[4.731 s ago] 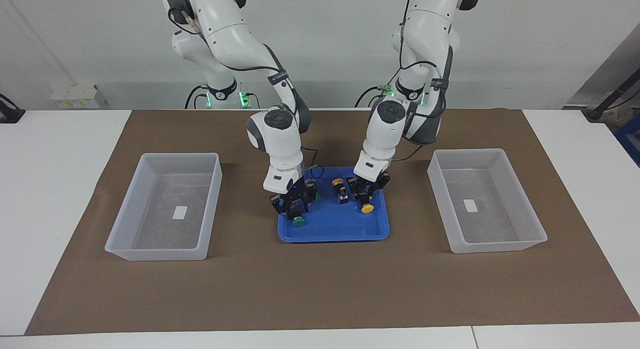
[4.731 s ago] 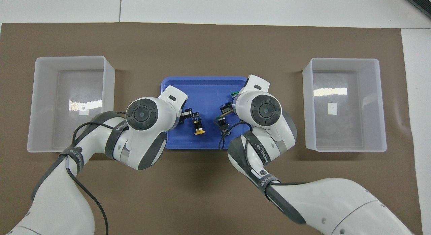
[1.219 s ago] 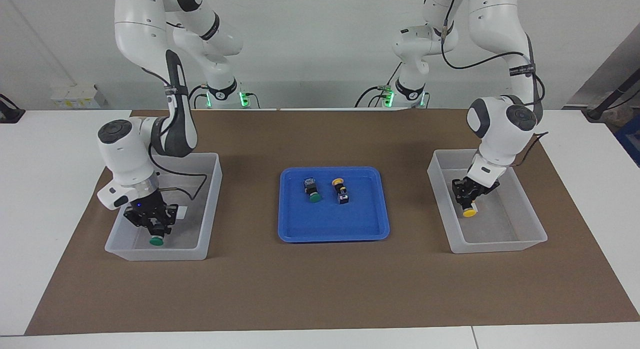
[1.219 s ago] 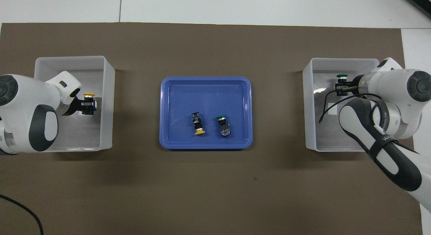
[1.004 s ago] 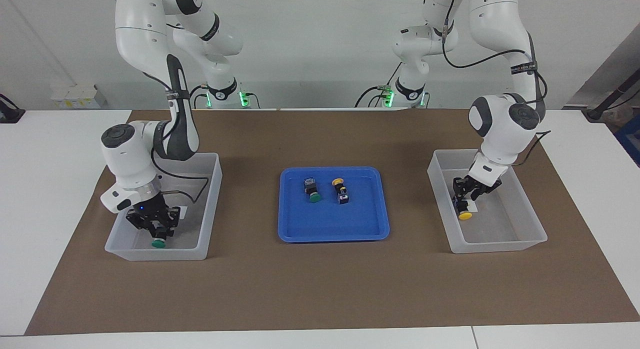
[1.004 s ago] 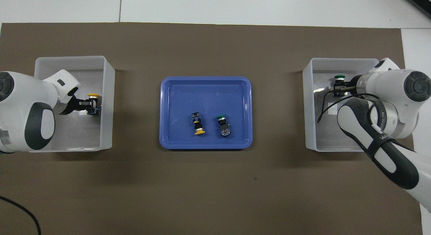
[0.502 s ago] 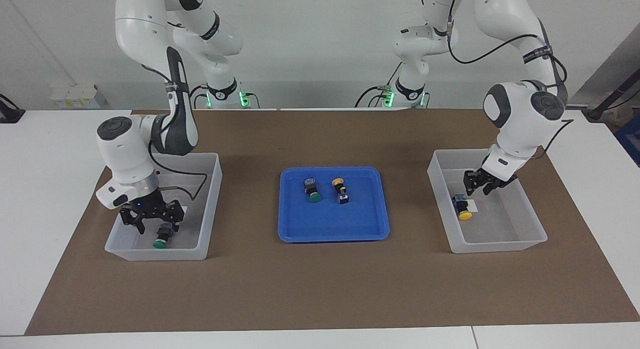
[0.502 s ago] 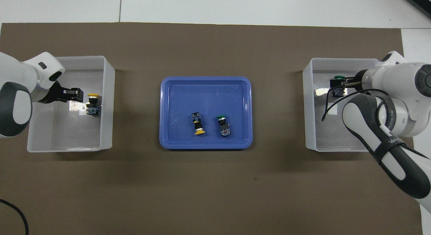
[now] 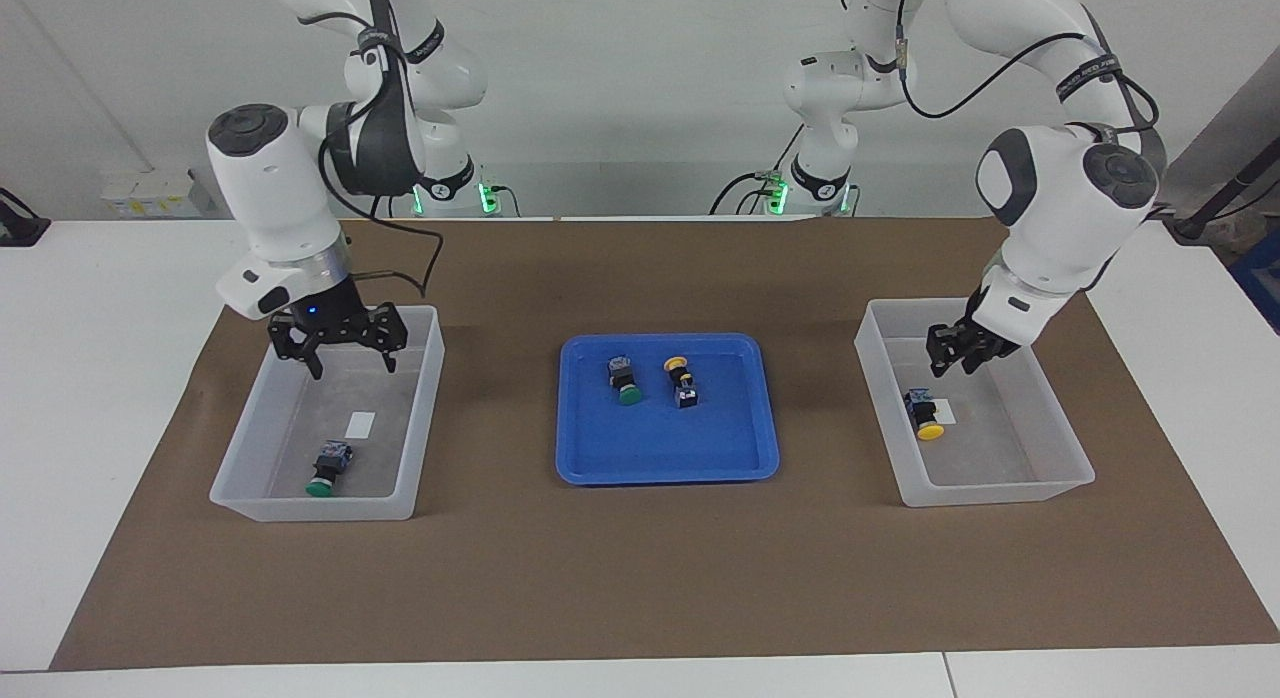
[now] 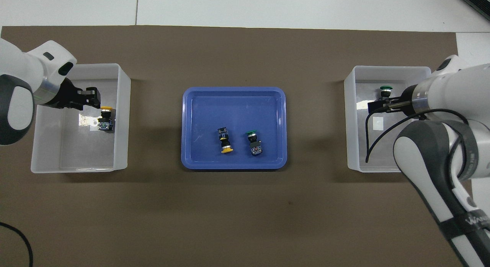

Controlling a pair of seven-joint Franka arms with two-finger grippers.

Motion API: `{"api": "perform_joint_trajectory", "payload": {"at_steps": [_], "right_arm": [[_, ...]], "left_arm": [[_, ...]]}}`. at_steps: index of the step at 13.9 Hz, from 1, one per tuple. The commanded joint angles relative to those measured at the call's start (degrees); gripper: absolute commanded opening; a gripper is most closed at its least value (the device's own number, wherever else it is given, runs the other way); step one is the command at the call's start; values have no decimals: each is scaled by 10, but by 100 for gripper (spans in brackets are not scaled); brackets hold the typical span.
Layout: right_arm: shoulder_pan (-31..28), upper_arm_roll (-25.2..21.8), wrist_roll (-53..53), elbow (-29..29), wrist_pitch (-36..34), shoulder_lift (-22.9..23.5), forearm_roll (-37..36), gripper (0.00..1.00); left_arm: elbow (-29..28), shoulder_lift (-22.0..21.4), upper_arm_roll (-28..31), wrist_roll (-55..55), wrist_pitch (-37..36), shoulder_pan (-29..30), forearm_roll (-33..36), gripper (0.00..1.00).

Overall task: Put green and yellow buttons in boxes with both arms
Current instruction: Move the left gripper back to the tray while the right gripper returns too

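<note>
Jaws spread, lifted — buttons (image 9: 330, 468) released.

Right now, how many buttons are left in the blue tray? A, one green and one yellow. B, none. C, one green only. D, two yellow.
A: the blue tray holds one green button and one yellow button lying side by side, while a second green button and a second yellow button each lie in a box.
</note>
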Motion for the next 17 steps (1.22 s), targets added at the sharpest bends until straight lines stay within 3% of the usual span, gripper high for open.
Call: {"api": "perform_joint_trajectory", "payload": {"at_steps": [1,5,11,17], "right_arm": [[46,1,11,-19,0,-12,9,100],[124,1,26,-23,47,6,9,100],[227,1,41,-49,160,63,10,100],[265,1,101,-50,247,130,9,100]], "left_arm": [[5,4,6,-99,-11,-55,-4,47],[-20,-3,5,-213,11,-118,-5,47],[-148,-40,5,-318,177,-195,-21,47],[-167,1,5,-387,268,-251,-21,47]]}}
